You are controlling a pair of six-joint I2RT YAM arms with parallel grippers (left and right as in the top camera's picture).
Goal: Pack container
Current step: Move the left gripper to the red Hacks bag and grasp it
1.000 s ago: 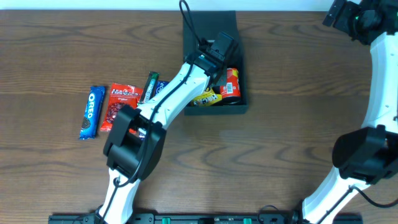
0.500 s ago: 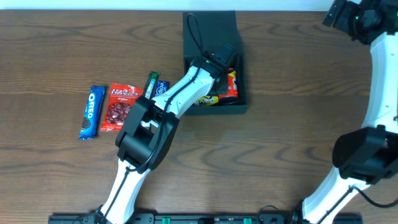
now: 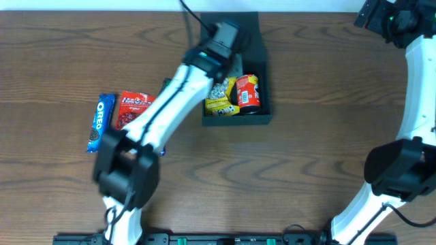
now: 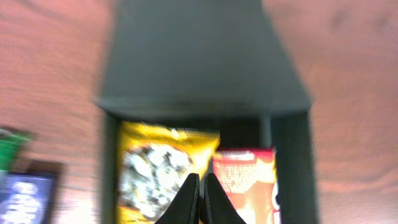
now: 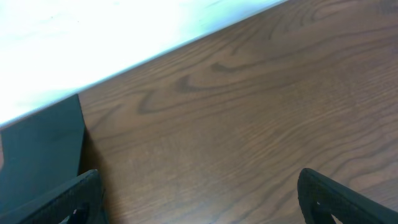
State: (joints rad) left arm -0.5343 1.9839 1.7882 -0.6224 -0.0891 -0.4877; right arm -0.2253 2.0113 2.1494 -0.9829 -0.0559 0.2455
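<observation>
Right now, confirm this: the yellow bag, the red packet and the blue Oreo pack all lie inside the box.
Wrong on the Oreo pack and red packet: the overhead view shows them on the table, left of the box. The yellow bag does lie inside.

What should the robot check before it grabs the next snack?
1. Left gripper shut with nothing in it: ok.
2. Box with lid lying open: ok.
3. Yellow packet and red can inside the box: ok.
4. Every snack packed: not ok; Oreo and red bag lie on the table.
5. Right gripper open, away from the box: ok.
6. Room left in the box: cannot tell; the left arm covers part.
</observation>
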